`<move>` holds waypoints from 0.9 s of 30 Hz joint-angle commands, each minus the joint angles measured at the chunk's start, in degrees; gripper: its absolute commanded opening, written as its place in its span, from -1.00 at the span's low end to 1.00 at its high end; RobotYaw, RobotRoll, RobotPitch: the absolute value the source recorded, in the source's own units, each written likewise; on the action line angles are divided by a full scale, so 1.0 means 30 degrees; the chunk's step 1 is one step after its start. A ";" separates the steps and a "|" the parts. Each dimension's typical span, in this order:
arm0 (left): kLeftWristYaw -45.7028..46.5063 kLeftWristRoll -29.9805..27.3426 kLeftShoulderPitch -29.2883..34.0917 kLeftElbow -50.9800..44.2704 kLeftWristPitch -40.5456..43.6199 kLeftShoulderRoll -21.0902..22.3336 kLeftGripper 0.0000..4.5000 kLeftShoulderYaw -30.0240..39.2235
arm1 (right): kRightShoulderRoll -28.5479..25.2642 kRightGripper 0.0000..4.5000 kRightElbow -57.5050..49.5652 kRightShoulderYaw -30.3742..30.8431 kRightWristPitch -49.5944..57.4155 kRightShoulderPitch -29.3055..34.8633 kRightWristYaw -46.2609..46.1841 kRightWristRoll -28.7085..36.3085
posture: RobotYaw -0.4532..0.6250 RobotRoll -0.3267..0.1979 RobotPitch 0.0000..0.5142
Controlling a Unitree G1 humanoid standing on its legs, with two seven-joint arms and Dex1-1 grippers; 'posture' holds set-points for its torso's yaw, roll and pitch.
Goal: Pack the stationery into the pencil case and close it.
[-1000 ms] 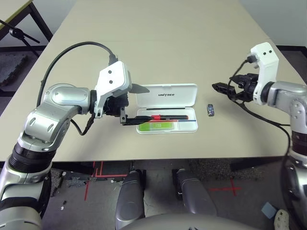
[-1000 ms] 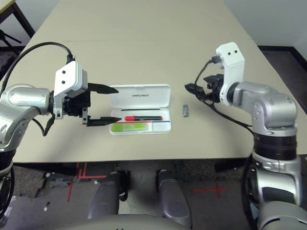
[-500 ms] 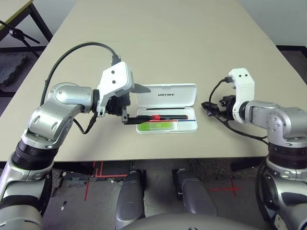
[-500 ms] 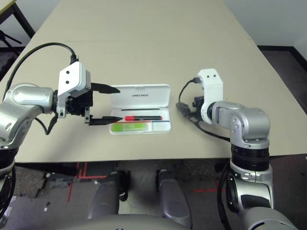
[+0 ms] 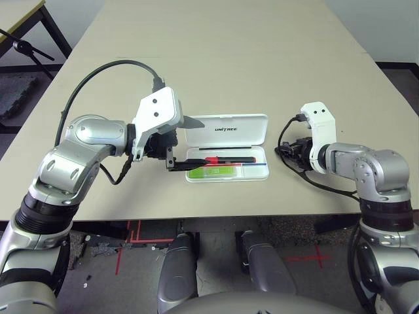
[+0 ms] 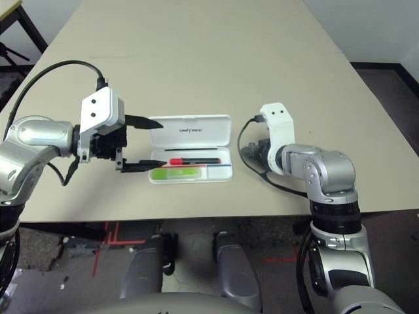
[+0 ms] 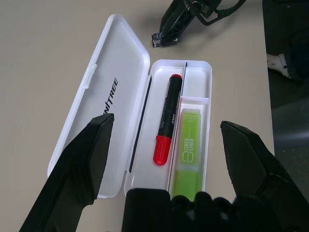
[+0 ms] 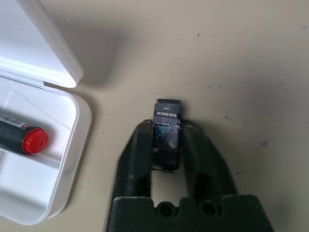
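my right pincer (image 8: 166, 140) is down on the counter (image 5: 262, 59) just beside the open pencil case (image 5: 227, 148), its two fingers (image 8: 136, 154) pressed in on the tiny dark sharpener-like piece (image 8: 166, 133). the piece sits between them with its far end poking out past the tips, and it looks to rest on the counter, not yet lifted. i take it low and end-on like this because it is so small that a higher hold would likely let it slip.

my left pincer (image 7: 169, 159) hangs spread wide at the case's other end, one finger over the lid, the other over the tray, touching nothing that i can see. i judge it waits there to steady the case or fold the lid once packing is done.

inside the tray, the red marker (image 7: 166, 121) lies along the lid-side channel and the lime-green stick (image 7: 188, 154) lies in the compartment beside it. the lid (image 7: 99, 106) lies flat open on the counter, lettering up.

what's left, as i read it: lift the piece, set it in the free space of the tray, then shut the lid.
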 commanded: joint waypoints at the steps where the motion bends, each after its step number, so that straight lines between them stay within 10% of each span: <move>1: -0.0104 0.0075 -0.0016 -0.0225 -0.0037 0.0143 1.00 -0.0229 | -0.1759 -0.87 0.0417 0.0664 -0.0788 -0.0110 0.1350 0.0207 | -0.32 0.25 -0.35; 13: -0.0100 0.0138 0.0185 -0.0213 -0.0139 0.0294 1.00 -0.0130 | -0.9649 -0.87 0.2650 0.4478 -1.5705 -0.0529 1.5107 -0.0719 | -0.30 0.25 -0.33; 27: 0.0014 -0.0178 0.1037 -0.1147 0.0110 0.1159 1.00 0.0354 | -0.8302 -0.87 0.2019 0.6863 -1.7651 -0.2687 1.9759 -0.1307 | -0.25 0.25 -0.25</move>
